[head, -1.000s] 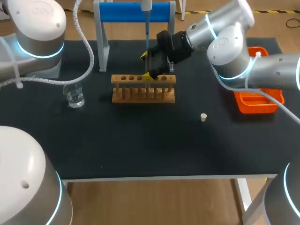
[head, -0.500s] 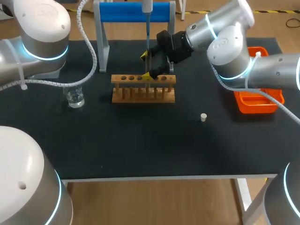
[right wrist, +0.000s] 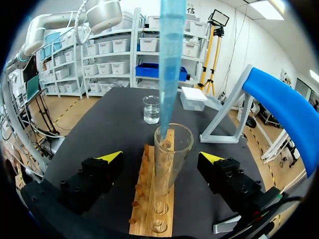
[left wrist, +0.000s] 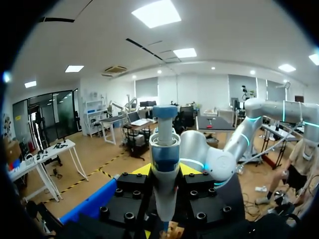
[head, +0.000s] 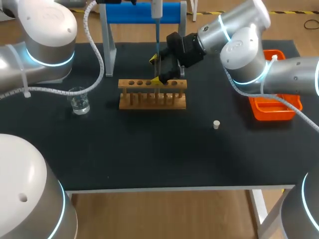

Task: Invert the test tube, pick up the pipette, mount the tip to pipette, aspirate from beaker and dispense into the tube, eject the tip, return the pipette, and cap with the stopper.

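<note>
While the left gripper (left wrist: pixel 165 169) had its fingers clamped snug on the body of the pipette (left wrist: pixel 164 164), holding it upright, the right gripper (right wrist: pixel 160 158) was wide open. It had one yellow-tipped finger on each side of the test tube (right wrist: pixel 168 169), and neither touched the glass. The tube stood upright in the wooden rack (right wrist: pixel 152 199), right between those open fingers. The long blue pipette tip (right wrist: pixel 168 64) came straight down from above the right gripper. Its end sat at the tube's mouth, just inside as far as I could tell.

That part only came through in the right wrist view. In the head view the tube showed only faintly between the right gripper's black fingers. The right wrist view also caught the beaker (right wrist: pixel 151 109) of clear liquid and a white tip box (right wrist: pixel 194 98), both well ahead of the gripper, past the rack's far end. Only the head view showed the small white stopper (head: pixel 216 124) lying on the black table (head: pixel 149 154), well apart from the right gripper, and the orange tray (head: pixel 271 109) partly under the right forearm.

Pose-wise, the right arm came in from the right with its elbow bent and its wrist angled down at the rack, close to the blue stand (head: pixel 129 12). The left arm rose from the left and ran out of the head view's top edge.
</note>
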You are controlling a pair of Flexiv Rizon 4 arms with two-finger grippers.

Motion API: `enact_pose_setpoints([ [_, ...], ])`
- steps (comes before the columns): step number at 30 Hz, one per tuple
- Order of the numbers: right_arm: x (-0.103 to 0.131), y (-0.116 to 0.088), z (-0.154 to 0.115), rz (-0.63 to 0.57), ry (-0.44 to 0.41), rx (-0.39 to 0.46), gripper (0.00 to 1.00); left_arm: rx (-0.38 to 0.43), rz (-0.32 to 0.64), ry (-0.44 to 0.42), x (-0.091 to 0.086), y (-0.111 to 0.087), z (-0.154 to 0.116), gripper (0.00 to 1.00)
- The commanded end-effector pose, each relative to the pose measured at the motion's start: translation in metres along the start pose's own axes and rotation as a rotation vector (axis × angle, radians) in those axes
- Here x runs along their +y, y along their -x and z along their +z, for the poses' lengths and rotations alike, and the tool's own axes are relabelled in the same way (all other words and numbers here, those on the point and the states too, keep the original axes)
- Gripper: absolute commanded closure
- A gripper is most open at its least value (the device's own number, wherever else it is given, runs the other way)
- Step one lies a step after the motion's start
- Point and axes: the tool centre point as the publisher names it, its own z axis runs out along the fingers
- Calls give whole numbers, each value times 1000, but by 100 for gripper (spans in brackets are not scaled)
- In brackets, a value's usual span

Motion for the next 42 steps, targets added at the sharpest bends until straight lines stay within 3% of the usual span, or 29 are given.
enact_pose_setpoints([
  [1,0,1,-1,0,-4,4,0,0,-4,0,4,1,2,100],
  [22,0,1,-1,0,-4,4,0,-50,10,49,13,6,-2,100],
  [32,0,1,-1,0,-4,4,0,-106,5,3,11,9,-1,100],
  [42,0,1,-1,0,-4,4,0,-63,-43,-33,13,10,1,100],
])
